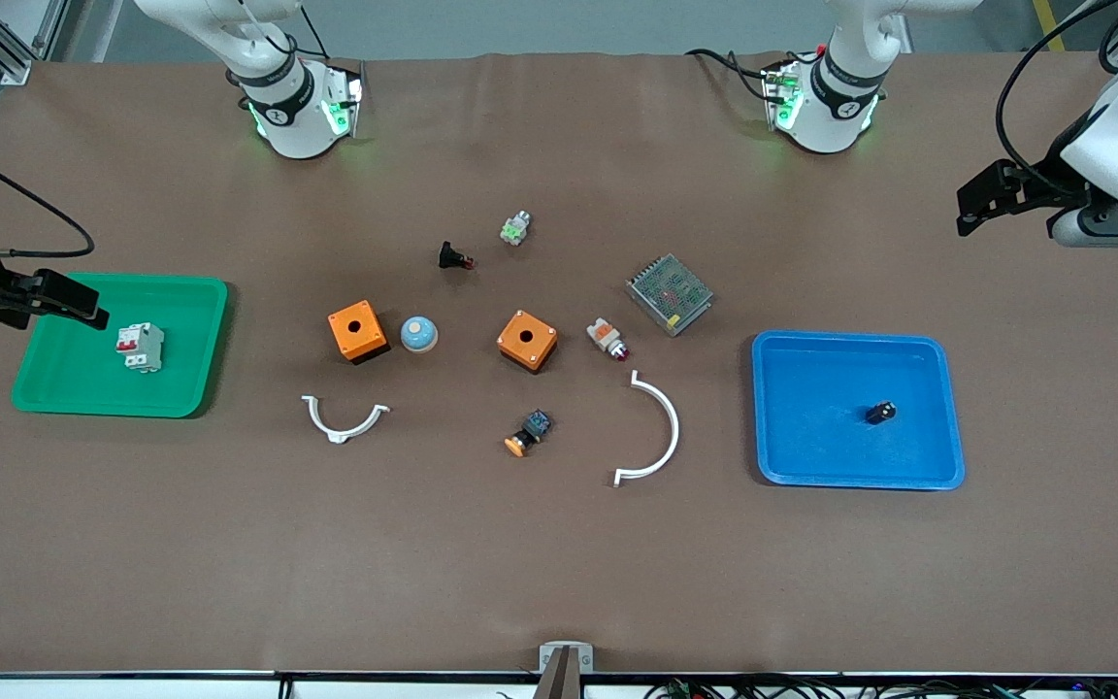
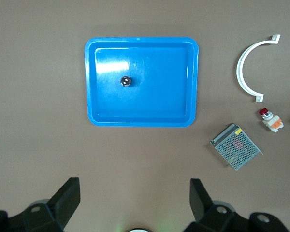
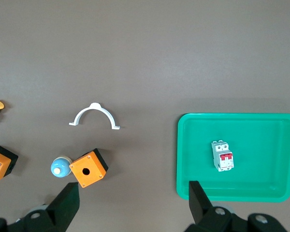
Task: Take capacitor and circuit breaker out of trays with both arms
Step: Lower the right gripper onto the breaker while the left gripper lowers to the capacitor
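Note:
The capacitor (image 1: 880, 413), a tiny black cylinder, lies in the blue tray (image 1: 947, 408) at the left arm's end; it also shows in the left wrist view (image 2: 126, 81). The breaker (image 1: 140, 347), a white block with red levers, lies in the green tray (image 1: 54, 388) at the right arm's end; it also shows in the right wrist view (image 3: 223, 155). My left gripper (image 1: 981, 199) (image 2: 134, 193) is open and empty, high over bare table beside the blue tray. My right gripper (image 1: 74, 301) (image 3: 134, 195) is open and empty, high up by the green tray.
Between the trays lie two orange boxes (image 1: 357, 330) (image 1: 527, 340), a blue dome (image 1: 418, 334), a mesh power supply (image 1: 670, 293), two white arcs (image 1: 345, 417) (image 1: 656, 432), an orange-capped button (image 1: 528, 433), a white-orange part (image 1: 608, 338) and a black part (image 1: 455, 257).

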`<state>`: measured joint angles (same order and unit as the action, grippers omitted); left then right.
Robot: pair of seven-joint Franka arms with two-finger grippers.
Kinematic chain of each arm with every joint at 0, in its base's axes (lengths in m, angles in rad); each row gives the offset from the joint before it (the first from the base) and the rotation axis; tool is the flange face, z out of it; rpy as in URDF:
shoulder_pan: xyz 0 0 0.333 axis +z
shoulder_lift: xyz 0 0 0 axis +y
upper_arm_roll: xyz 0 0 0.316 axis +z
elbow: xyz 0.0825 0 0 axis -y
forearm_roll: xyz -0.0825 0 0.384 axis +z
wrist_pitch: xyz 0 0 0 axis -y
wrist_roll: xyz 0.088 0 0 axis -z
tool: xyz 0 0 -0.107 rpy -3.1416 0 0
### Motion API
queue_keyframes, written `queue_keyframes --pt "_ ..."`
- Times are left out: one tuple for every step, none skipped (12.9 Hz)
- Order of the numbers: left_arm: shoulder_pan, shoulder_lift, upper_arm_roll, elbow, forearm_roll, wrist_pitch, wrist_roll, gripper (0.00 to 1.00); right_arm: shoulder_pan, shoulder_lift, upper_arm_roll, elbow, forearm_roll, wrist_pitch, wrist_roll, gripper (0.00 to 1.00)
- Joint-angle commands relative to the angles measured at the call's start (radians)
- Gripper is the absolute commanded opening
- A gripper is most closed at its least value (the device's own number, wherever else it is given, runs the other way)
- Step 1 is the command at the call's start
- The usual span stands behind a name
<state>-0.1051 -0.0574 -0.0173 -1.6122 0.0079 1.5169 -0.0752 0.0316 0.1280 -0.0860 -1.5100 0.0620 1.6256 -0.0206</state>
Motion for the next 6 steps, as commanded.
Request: queue_keyframes --pt "0.004 0.022 0.003 0.029 0.007 -0.023 0.014 1.00 -0.001 -0.022 0.000 -0.012 -0.001 -0.010 -0.007 1.00" --pt "0.004 0.039 0.013 0.029 0.006 -0.023 0.012 1.00 -0.006 -0.024 -0.003 -0.012 -0.001 -0.033 -0.004 1.00" --pt "0.001 0.057 0.032 0.038 0.010 -0.021 0.012 1.00 -0.007 -0.024 -0.005 -0.003 -0.002 -0.039 -0.004 1.00" --pt "0.002 0.094 0.037 0.069 0.011 -0.021 0.014 1.00 -0.013 -0.022 -0.005 -0.001 -0.001 -0.035 -0.005 1.00" --pt "0.004 0.123 0.040 0.074 0.007 -0.023 0.014 1.00 -0.013 -0.021 -0.003 -0.001 -0.002 -0.029 -0.005 1.00" --pt "0.005 0.151 0.046 0.068 0.007 -0.021 0.015 1.00 -0.016 -0.018 -0.003 -0.001 -0.001 -0.036 -0.007 1.00"
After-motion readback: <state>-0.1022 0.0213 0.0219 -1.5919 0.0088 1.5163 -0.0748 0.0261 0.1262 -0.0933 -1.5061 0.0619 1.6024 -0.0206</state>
